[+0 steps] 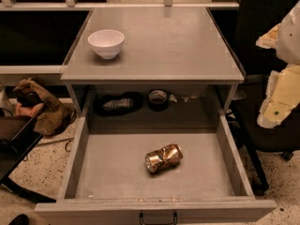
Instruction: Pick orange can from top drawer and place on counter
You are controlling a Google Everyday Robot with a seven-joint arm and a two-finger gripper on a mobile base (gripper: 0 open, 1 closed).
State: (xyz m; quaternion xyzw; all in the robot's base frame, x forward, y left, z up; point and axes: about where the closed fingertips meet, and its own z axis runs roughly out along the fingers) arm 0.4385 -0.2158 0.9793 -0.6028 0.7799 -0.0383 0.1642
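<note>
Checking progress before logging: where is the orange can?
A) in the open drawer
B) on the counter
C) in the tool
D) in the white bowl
A: the can lies on the drawer floor, with the tool at the right edge, apart from it.

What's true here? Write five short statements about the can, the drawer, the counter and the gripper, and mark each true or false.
1. The orange can lies on its side on the floor of the top drawer. True.
2. The white bowl sits in the drawer beside the can. False: it stands on the counter, near its left edge.
3. The gripper is around the can. False: it is at the right edge of the view, off to the side of the cabinet, apart from the can.
4. The top drawer is pulled open. True.
5. The black tape roll rests on the counter. False: it sits in the recess under the counter.
</note>
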